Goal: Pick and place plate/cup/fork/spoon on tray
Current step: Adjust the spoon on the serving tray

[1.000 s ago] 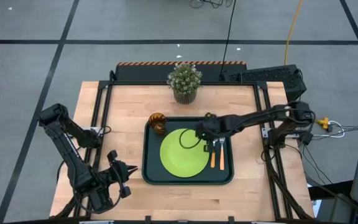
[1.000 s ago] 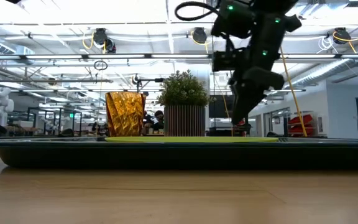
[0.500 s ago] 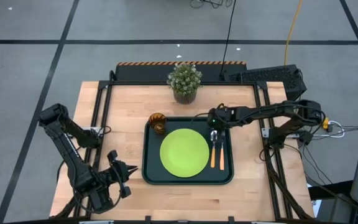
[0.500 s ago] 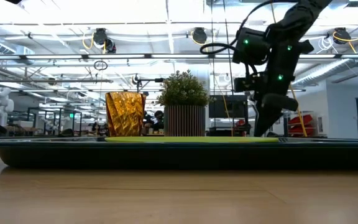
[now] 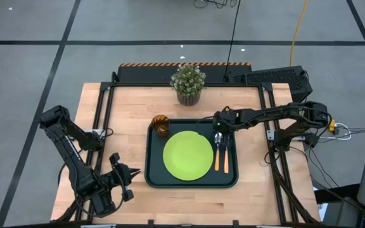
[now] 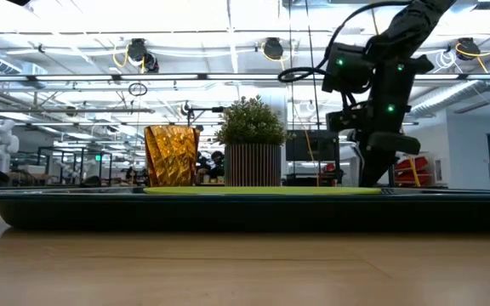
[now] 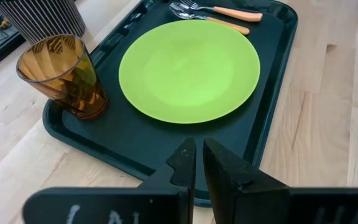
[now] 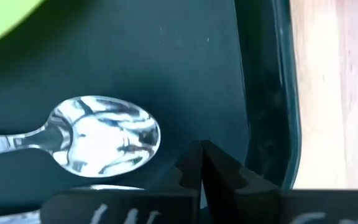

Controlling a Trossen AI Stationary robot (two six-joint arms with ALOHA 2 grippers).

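Now my right pincer (image 8: pixel 200 163), fingers nearly closed and empty, hovers just at 12 o'clock of the spoon (image 8: pixel 101 141); handle runs toward 6.

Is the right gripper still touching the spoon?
Apart. The right wrist view shows bare tray floor between the shut right gripper and the spoon bowl; nothing sits between its fingers.

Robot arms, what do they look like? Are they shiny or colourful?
Both arms are dark, nearly black, jointed tubes. The right arm carries a looping black cable and little green lights near its wrist. Each ends in two dark, pointed jaws: the right gripper and the left gripper, whose base shows faint white scribbled marks. Not colourful, and only slightly glossy.
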